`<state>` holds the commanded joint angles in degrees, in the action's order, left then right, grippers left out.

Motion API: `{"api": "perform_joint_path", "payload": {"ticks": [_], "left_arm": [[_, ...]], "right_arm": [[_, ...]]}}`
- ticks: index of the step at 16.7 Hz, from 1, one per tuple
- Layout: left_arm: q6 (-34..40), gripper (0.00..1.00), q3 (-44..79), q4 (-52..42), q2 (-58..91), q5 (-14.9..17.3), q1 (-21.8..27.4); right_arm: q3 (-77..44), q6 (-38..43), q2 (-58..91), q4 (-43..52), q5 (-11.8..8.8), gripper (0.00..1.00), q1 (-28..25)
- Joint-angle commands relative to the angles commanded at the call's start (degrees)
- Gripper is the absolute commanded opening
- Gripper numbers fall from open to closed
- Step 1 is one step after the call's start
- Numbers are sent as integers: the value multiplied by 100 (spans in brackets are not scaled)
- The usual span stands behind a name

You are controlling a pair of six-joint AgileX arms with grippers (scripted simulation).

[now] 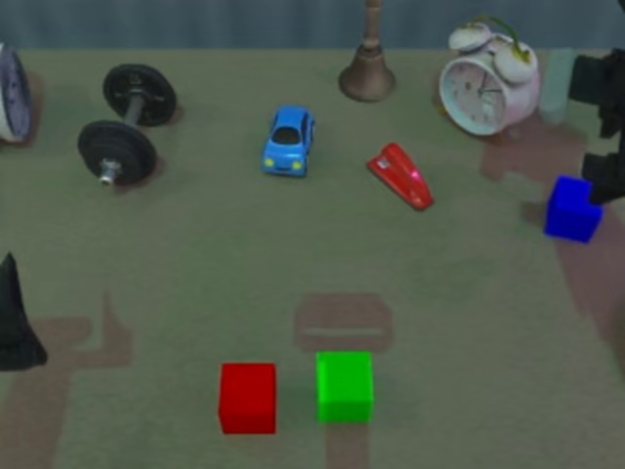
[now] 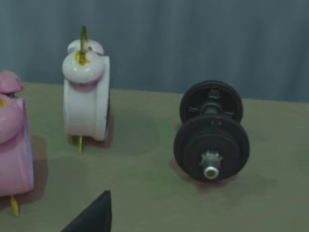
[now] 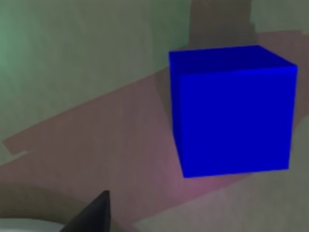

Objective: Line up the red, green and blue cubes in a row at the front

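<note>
From above, the red cube (image 1: 247, 397) and green cube (image 1: 344, 387) sit side by side low in the frame, the blue cube (image 1: 572, 208) at the right edge just beside the right gripper (image 1: 604, 176), and the left gripper (image 1: 17, 320) at the left edge; neither's opening can be told. The left wrist view shows a dumbbell (image 2: 211, 131) at centre right and a white alarm clock (image 2: 86, 99) at upper left. The right wrist view shows the blue cube (image 3: 233, 110) filling its right side on the table (image 3: 87, 87).

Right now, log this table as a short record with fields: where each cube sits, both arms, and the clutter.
red cube: front, left of the green one
green cube: front centre, beside red, small gap
blue cube: right edge, far from the row
right gripper: by the blue cube
left gripper: left edge, parked
clutter: toy car, stapler, dumbbell, bell, alarm clock
</note>
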<state>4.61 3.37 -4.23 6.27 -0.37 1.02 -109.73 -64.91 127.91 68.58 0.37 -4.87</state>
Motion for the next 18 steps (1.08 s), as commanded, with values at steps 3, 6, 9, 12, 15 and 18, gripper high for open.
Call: {"api": "perform_joint_path", "payload": {"ticks": [3,6,9,12,15,18], "left_arm": [[-394,100,-290,359,-537,31,-184],[-461,100,-337,423,-627,37,-217],[-461,100,-337,423,-627,37,-217],[-461,100,-337,423,-627,37,-217],[-461,100,-337,423,-627,37,-217],[-461,100,-337,423,-627,37,-217]], "right_arm": [[-561,-306,561,282,-9,100,-21],[-645,-355,644,326,-11,100,-25],[-630,-349,634,313,-10,100,10],[-434,-362,703,82,-11,100,-16],[9,-349,891,-624,-8,100,-24],[386,-343,1057,-1136,-6,100,-31]]}}
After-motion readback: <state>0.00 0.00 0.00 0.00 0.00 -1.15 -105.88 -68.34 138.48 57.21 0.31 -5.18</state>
